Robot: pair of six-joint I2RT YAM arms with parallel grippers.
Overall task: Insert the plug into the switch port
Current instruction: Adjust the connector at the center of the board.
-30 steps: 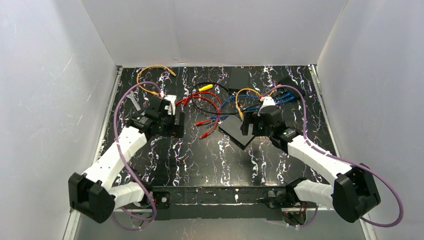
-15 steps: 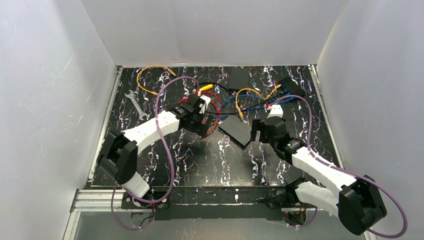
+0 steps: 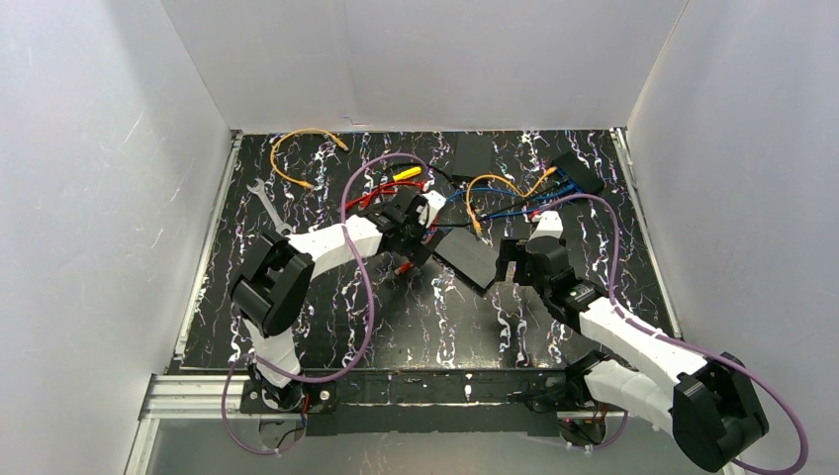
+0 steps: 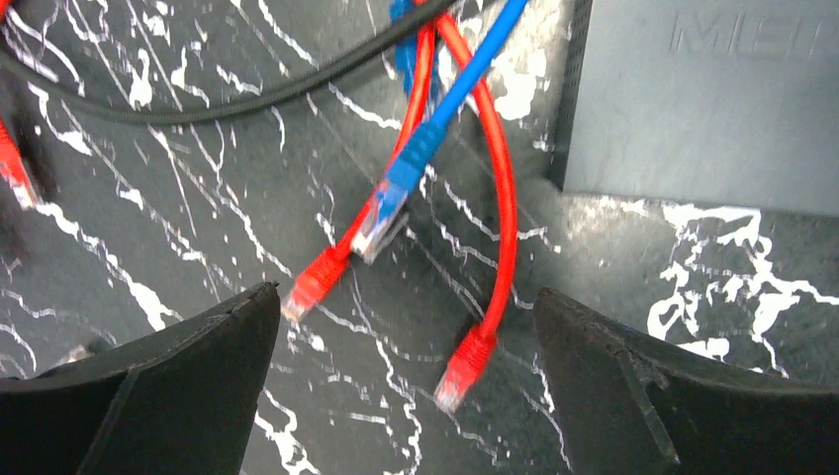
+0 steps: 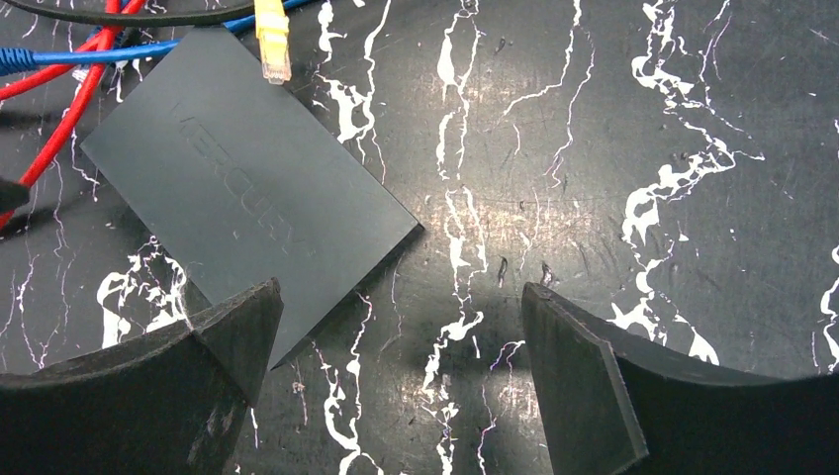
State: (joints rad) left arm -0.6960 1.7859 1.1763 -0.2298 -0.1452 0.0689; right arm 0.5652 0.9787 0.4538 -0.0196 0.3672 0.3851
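Approach seems the step in hand: left jaws hang apart, blue plug (image 4: 381, 223) lying ahead between them; right jaws, also apart, have the switch (image 5: 247, 198) just ahead. Next: descend, pinch squarely.

The white-veined black tabletop (image 5: 613, 119) looks smooth and faintly shiny. The flat dark-grey plastic switch box (image 5: 247, 218) is matt. The thin red cable (image 4: 507, 208) has a glossy jacket. At ten o'clock, the small silver wrench (image 3: 267, 205) looks metal.

Spread-apart fingers (image 5: 148, 396) hang over a dark switch (image 5: 247, 213), a yellow plug (image 5: 271, 40) at its far edge.
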